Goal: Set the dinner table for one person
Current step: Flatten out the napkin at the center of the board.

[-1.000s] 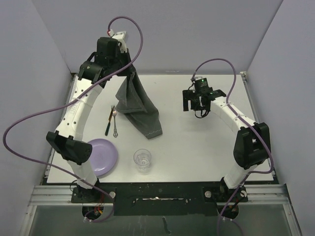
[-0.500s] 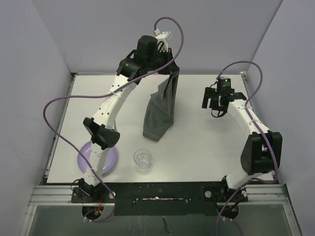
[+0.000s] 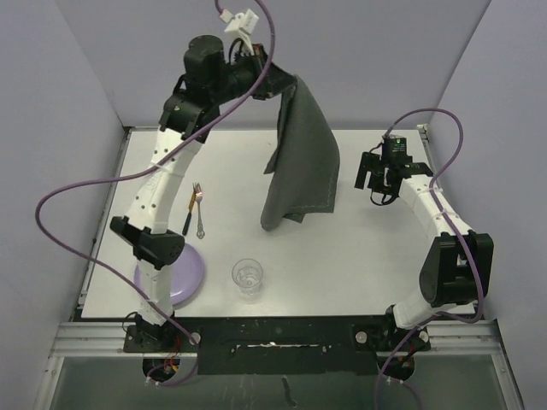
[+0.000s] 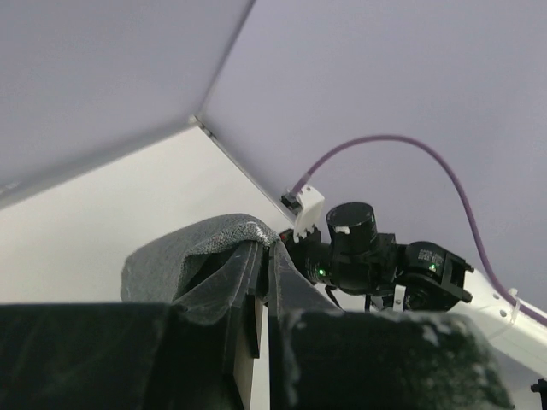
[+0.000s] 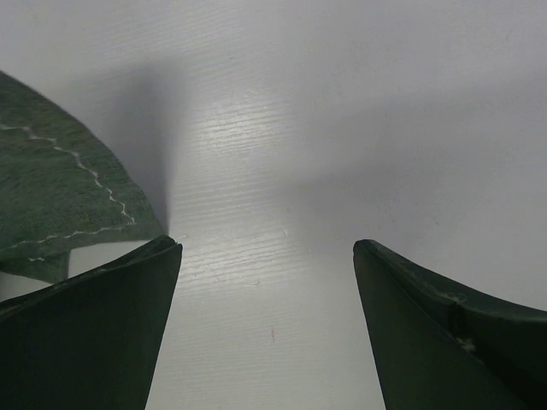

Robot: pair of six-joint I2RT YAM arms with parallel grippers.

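One corner was all the shut left gripper [image 3: 287, 82] held, so the dangling placemat [image 3: 301, 166] could've slipped or swept the glass [image 3: 247, 278]. Right gripper [image 3: 373, 181] hung wide open, empty.

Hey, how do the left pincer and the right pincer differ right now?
The left pincer is shut on the dark grey placemat; the right pincer stands open, holding nothing. The left pincer is raised high, the placemat hanging from it; the right pincer sits lower, over the right side of the white table. Both have dark fingers.
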